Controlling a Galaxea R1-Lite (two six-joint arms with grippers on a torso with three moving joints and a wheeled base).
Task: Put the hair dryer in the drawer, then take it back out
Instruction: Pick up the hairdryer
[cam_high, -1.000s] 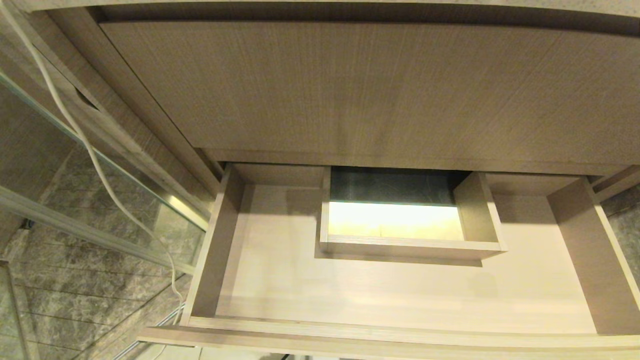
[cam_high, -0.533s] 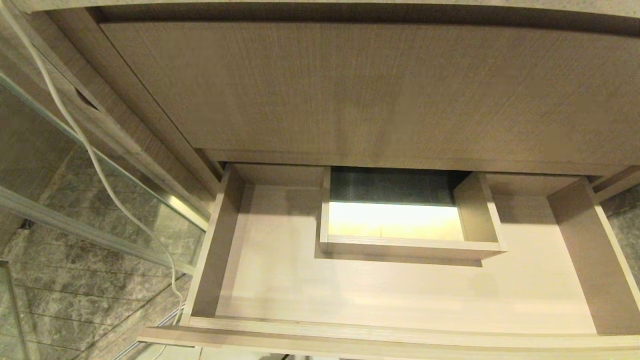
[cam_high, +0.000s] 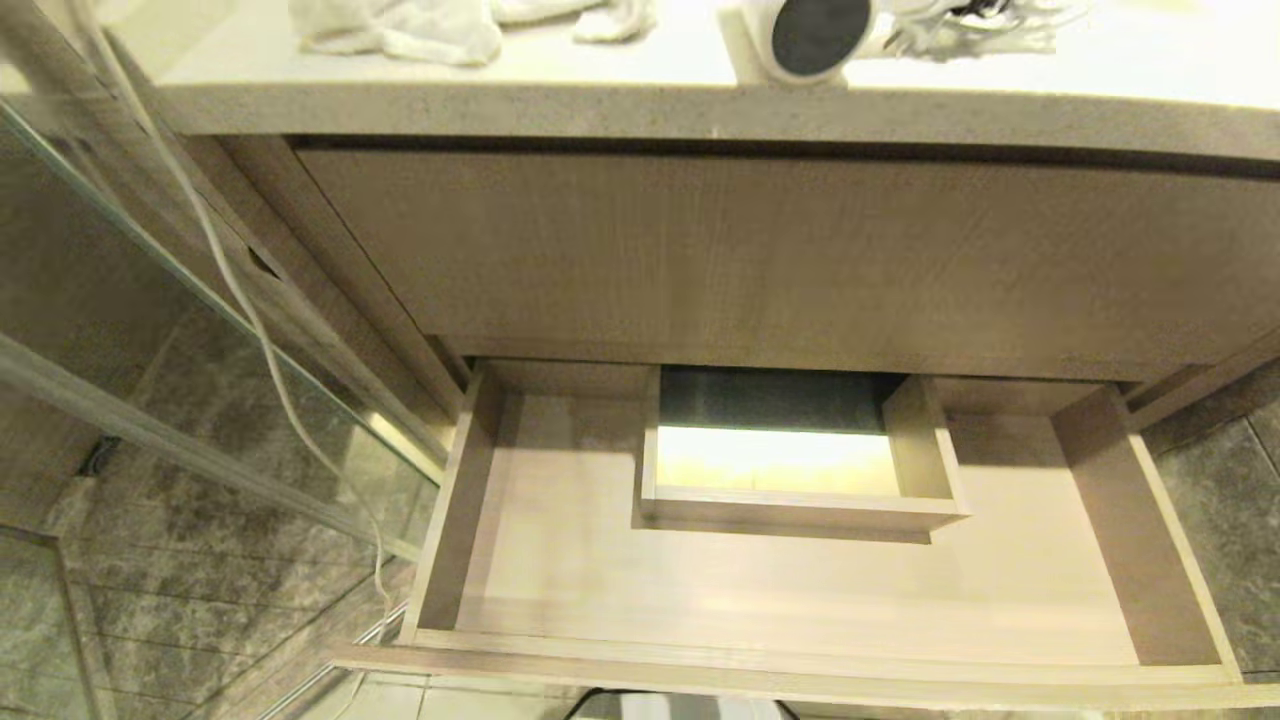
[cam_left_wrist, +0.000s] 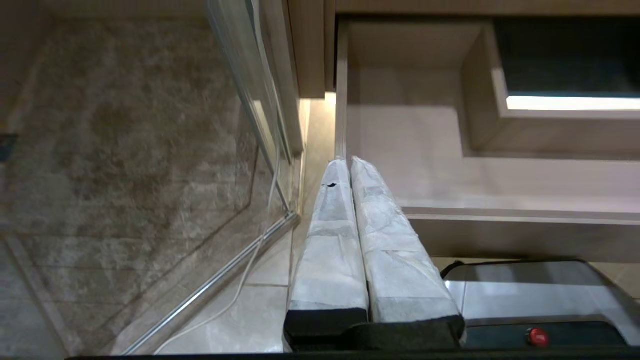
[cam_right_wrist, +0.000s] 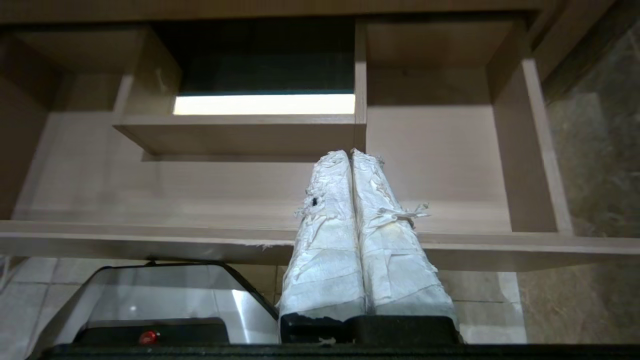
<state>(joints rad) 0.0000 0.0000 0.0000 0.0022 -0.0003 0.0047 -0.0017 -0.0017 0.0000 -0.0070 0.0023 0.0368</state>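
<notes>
1. The drawer (cam_high: 800, 590) stands pulled out below the taller front panel (cam_high: 780, 260), under the countertop (cam_high: 640, 105).
2. A boxed cutout (cam_high: 790, 470) sits at the drawer's back middle.
3. On the countertop: hair dryer (cam_high: 805, 35) right of the cloth (cam_high: 400, 30).
4. A cable (cam_high: 250, 300) hangs left (beside the glass panel (cam_high: 150, 330)).

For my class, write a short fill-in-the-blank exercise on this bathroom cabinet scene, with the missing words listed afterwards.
1. The hair dryer lies on the ____, not in the drawer.
2. The drawer stands pulled ____.
3. The left gripper and the right gripper are both ____ and hold nothing.
4. A white ____ hangs down beside the glass panel.

Missing words: countertop; open; shut; cable
</notes>
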